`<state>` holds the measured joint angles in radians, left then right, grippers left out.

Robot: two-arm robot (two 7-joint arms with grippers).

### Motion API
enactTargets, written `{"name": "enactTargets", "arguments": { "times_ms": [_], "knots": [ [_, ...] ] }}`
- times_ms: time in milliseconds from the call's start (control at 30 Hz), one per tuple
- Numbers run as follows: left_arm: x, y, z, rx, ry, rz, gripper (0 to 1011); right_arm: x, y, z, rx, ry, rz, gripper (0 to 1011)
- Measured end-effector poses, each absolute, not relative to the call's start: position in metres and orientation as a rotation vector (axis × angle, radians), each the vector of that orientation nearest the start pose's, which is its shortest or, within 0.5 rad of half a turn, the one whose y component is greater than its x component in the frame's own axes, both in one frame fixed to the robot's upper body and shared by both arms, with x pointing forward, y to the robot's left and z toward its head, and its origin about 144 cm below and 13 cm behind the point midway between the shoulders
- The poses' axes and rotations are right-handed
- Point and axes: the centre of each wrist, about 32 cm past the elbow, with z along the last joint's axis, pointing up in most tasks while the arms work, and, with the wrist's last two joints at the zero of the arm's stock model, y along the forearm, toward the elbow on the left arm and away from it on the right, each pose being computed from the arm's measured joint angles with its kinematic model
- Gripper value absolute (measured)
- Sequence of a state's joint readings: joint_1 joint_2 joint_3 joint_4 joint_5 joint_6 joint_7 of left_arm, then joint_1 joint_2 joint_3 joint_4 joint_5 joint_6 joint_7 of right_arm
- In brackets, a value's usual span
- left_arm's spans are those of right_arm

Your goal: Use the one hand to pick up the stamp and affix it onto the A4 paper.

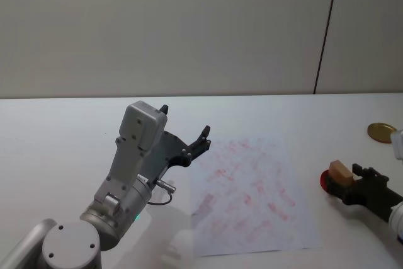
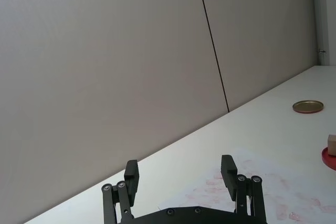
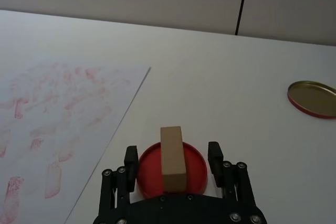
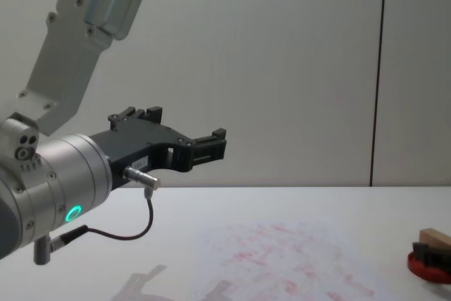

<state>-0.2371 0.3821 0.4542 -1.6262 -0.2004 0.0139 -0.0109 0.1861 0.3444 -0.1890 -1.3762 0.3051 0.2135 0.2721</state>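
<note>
- Head view: the right claw (image 1: 354, 176) reaches in from the right side of the bench (image 1: 63, 130), its fingers spread either side of the stamp (image 1: 340, 171), which stands on a round red ink pad (image 1: 329, 182). The A4 paper (image 1: 252, 193) lies mid-bench, to the left of the pad and apart from it, already covered in faint red marks. The left claw (image 1: 184, 131) hangs raised over the bench just left of the paper, released and holding nothing. A gold lid (image 1: 381, 132) lies far right.
- Left wrist view: the left claw's fingers (image 2: 227, 170) stand wide apart with nothing between them; the paper lies below and beyond, with the stamp and red pad at the far edge of the frame.
- Right wrist view: the pale wooden stamp sits upright on the red pad, between the two black fingers (image 3: 214, 154). Gaps show on both sides, so the claw is released, no longer clenched on the block.
- Chest view: the left claw is held high above the bench; the stamp and pad sit low at the right edge.
- Progress, as I judge it: the stamp has been gripped and is now set back on the ink pad and released. Left to do: finish opening and draw the right claw back from the stamp.
</note>
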Motion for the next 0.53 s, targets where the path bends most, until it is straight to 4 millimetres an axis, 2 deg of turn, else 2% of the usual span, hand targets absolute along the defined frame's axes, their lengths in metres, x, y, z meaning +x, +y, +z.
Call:
{"name": "enactTargets", "arguments": {
  "times_ms": [300, 533],
  "knots": [
    [0.492, 0.198, 1.204, 0.061, -0.268, 1.124, 993, 0.503, -0.288, 1.152, -0.189, 0.118, -1.189, 1001],
    [0.492, 0.198, 1.204, 0.061, -0.268, 1.124, 993, 0.499, -0.28, 1.168, -0.131, 0.046, -1.193, 1001]
  ]
}}
